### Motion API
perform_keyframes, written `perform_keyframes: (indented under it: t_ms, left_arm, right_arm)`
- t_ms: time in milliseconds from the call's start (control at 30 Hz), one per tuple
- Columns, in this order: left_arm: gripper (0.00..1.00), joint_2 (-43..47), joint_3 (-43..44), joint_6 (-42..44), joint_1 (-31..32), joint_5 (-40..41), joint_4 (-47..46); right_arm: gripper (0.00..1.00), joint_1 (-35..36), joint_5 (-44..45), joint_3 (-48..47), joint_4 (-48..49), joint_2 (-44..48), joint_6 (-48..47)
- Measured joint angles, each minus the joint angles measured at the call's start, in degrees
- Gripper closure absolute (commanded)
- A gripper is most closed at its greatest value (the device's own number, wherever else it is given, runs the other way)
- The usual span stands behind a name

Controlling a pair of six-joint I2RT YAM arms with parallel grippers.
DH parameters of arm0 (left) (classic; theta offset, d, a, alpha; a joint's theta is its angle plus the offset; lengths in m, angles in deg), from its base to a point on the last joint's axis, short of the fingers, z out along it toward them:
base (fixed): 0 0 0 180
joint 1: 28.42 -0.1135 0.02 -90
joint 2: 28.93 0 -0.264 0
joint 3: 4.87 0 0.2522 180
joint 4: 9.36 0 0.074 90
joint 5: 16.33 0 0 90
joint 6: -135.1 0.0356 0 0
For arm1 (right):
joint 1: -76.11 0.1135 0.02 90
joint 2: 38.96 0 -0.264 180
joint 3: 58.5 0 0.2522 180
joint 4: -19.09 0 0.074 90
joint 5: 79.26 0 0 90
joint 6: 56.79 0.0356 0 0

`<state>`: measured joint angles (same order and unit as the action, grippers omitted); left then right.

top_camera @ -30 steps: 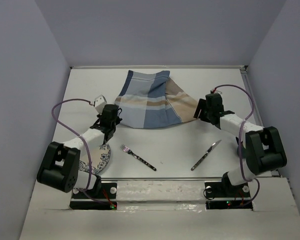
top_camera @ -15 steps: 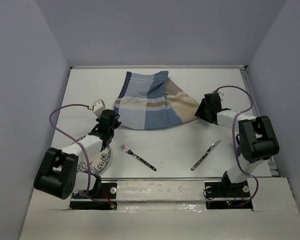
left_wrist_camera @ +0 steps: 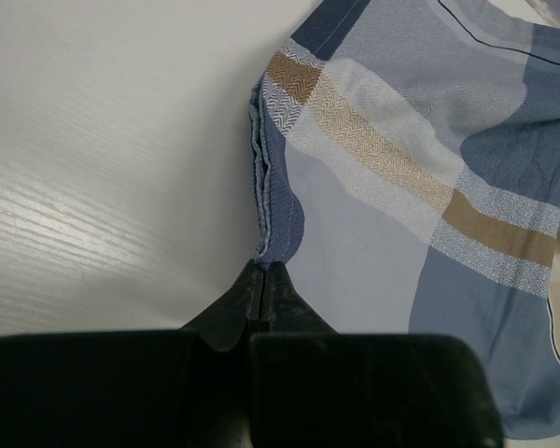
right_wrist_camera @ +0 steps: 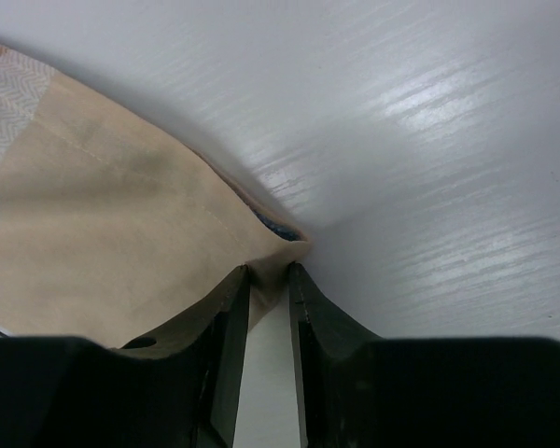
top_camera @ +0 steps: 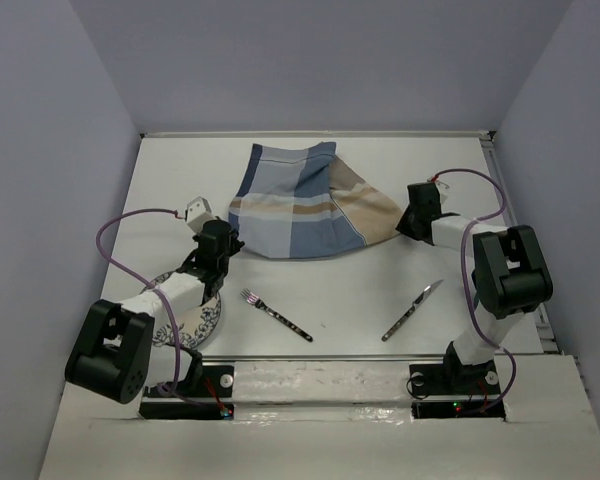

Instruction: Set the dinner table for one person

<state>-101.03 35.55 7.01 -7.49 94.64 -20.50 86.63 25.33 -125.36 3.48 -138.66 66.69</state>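
Observation:
A blue-and-tan plaid cloth [top_camera: 300, 200] lies crumpled at the back middle of the dinner table [top_camera: 180, 180]. My left gripper [top_camera: 225, 240] is at the cloth's left corner. In the left wrist view it [left_wrist_camera: 264, 266] is shut on the folded blue edge of the cloth [left_wrist_camera: 401, 187]. My right gripper [top_camera: 405, 222] is at the cloth's right corner. In the right wrist view its jaws [right_wrist_camera: 269, 271] stand a little apart, with the tan corner of the cloth [right_wrist_camera: 103, 243] between the tips, down on the white tabletop [right_wrist_camera: 429, 140].
A patterned plate [top_camera: 202, 318] lies at the near left, partly under my left arm. A fork [top_camera: 276, 314] lies near the front middle and a knife [top_camera: 412, 310] to its right. A metal rail [top_camera: 495, 160] runs along the right edge.
The right gripper's jaws have narrowed around the cloth's tan corner, and that arm has drawn closer to the cloth. The left arm has shifted slightly, baring more of the plate.

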Motion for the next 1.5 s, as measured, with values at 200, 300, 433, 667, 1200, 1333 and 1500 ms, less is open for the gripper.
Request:
perform_keyframes:
  t_ms: [200, 300, 433, 667, 1200, 1333, 1500]
  left_arm:
    - [1.00, 1.7, -0.1, -0.1, 0.7, 0.2, -0.3]
    - [1.00, 3.4, -1.0, 0.1, 1.4, 1.0, -1.2]
    - [1.00, 5.0, -1.9, 0.5, 2.4, 2.2, -2.2]
    - [1.00, 5.0, -2.3, 0.7, 2.5, 2.9, -2.9]
    - [1.00, 7.4, -1.3, 0.9, 2.6, 2.6, -2.3]
    - [1.00, 12.7, 3.0, 0.2, 3.1, 1.0, -1.6]
    - [1.00, 19.5, 12.0, -0.1, 5.4, -0.2, -1.5]
  right_arm:
    - [0.74, -0.1, -0.1, -0.2, 1.3, -0.7, 0.0]
    - [0.64, -0.3, -0.5, -0.7, 2.1, -1.2, -0.1]
    - [0.47, -0.4, -1.2, -1.2, 3.0, -1.8, -0.4]
    - [1.00, -0.4, -2.0, -2.3, 3.9, -3.2, -1.2]
    - [1.00, -0.4, -3.8, 2.9, 4.4, 13.1, -3.0]
    - [1.00, -0.4, -3.9, 3.1, 4.9, 26.0, -4.5]
    - [1.00, -0.4, -4.0, -2.1, 1.6, 41.7, -6.6]
